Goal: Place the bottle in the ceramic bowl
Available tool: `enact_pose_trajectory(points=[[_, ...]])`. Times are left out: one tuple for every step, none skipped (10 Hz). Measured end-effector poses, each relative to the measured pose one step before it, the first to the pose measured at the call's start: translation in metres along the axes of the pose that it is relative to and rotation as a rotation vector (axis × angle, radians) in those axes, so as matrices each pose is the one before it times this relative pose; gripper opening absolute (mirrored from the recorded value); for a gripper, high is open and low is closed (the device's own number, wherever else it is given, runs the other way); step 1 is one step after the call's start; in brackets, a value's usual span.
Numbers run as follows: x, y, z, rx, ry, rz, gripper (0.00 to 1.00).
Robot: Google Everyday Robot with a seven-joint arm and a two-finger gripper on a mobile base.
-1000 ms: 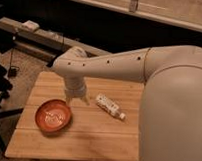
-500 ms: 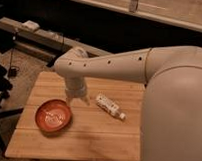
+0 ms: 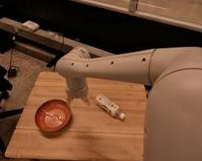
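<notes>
The fingers [image 3: 86,100] of the gripper [image 3: 78,101] are seen parted and pointed downward, with nothing held. Nearest, the round shallow orange-red glazed ceramic bowl [image 3: 43,118] is set on the pale wooden slatted table [image 3: 92,139]. Just behind the bowl's rim, the gripper is hung high over the boards. Beside it, the small white plastic bottle with a reddish label [image 3: 109,106] is laid on its side, apart from the bowl. Farther back, the cream-coloured arm [image 3: 120,68] is extended.

1 bottle [image 3: 109,106], centre of frame. 1 ceramic bowl [image 3: 52,125], lower left. 1 wooden table [image 3: 87,140] under both. 1 robot arm [image 3: 120,68] w/ 1 gripper [image 3: 78,98], just left of centre, btwn bowl & bottle. 1 small pale box [image 3: 30,25], upper left.
</notes>
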Motion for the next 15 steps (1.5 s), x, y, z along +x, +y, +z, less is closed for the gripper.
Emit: enact_pose_trajectory(points=[[-0.00017, 0.00213, 0.00022, 0.00066, 0.00008, -0.00695, 0.65], [-0.00071, -0.00071, 0.00220, 0.00262, 0.00598, -0.01584, 0.65], [-0.00661, -0.01012, 0.00817, 0.00691, 0.00827, -0.01237, 0.65], [-0.00817, -0.01125, 0.00783, 0.00429, 0.00354, -0.01004, 0.65], [-0.01294, -0.01559, 0.01080, 0.00553, -0.00616, -0.01490, 0.65], [-0.00889, -0.01121, 0.00850, 0.00272, -0.00529, -0.01590, 0.65], [-0.01044, -0.01605, 0.01151, 0.00230, -0.00884, -0.01853, 0.65], [-0.00684, -0.01347, 0.00702, 0.00279, -0.00865, -0.01351, 0.65], [-0.00306, -0.00917, 0.00490, -0.00211, -0.00128, -0.00382, 0.65], [-0.00576, -0.00729, 0.00572, -0.00308, -0.00467, -0.01305, 0.65], [-0.00813, -0.00722, 0.00473, -0.00399, -0.00565, -0.01809, 0.65], [-0.00660, -0.00951, 0.00316, -0.00175, -0.00344, -0.02127, 0.65], [-0.00372, -0.01032, 0.00330, -0.00683, 0.00407, -0.03100, 0.65], [-0.00061, -0.00728, 0.00262, -0.00837, 0.00769, -0.02203, 0.65], [-0.00315, -0.00762, 0.00275, -0.01060, 0.00604, -0.02080, 0.65]])
